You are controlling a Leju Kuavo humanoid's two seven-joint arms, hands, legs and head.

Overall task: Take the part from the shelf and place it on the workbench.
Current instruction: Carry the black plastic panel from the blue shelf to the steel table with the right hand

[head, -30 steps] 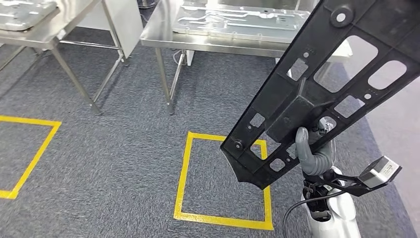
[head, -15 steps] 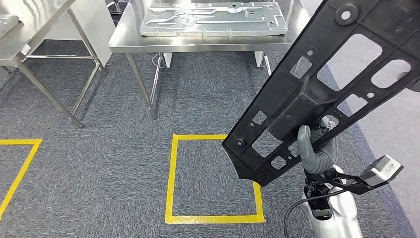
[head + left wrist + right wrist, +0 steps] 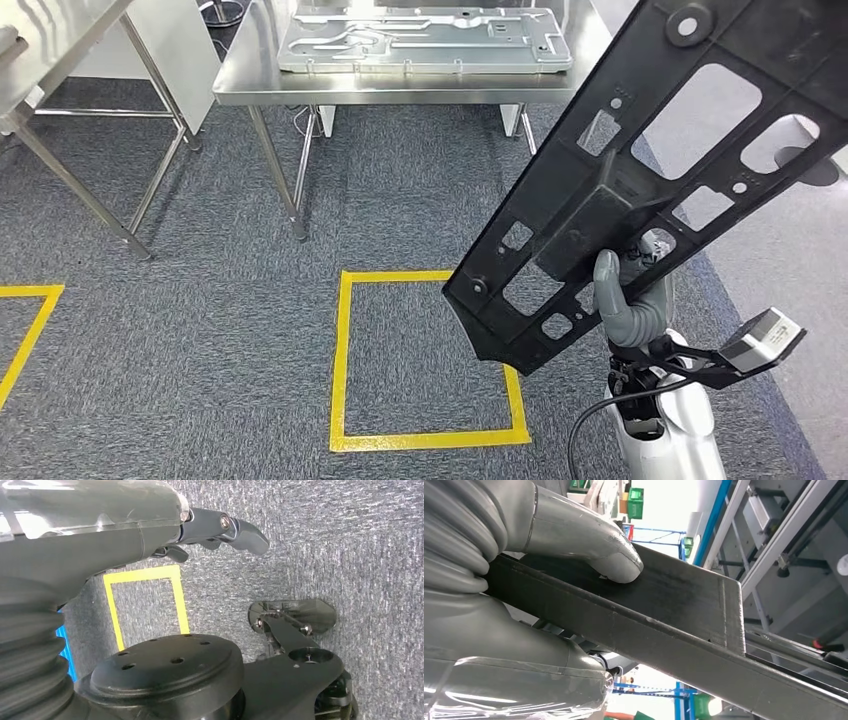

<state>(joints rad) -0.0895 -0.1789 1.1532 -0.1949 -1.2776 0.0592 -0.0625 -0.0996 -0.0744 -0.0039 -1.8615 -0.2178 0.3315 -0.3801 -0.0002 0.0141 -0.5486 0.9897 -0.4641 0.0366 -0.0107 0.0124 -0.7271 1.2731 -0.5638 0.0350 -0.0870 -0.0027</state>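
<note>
The part [image 3: 590,200] is a long black plastic panel with several cut-outs, held up tilted over the carpet at the right of the head view. My right hand [image 3: 628,305] grips it from below near its lower end. In the right wrist view the grey thumb [image 3: 574,535] presses on the part's flat black edge [image 3: 674,610]. The steel workbench [image 3: 400,88] stands ahead at the top of the view, apart from the part. My left hand [image 3: 220,530] hangs over the carpet and holds nothing, its fingers loosely apart.
A silver stamped metal plate [image 3: 425,38] lies on the workbench. A second steel table [image 3: 60,50] stands at the far left. A yellow tape square [image 3: 345,360] marks the grey carpet in front of the workbench legs. Another tape line [image 3: 25,340] is at the left edge.
The whole picture has shifted: the camera turned, so the workbench now sits more to the left and more square ahead. The part stays in my right hand at the same tilt.
</note>
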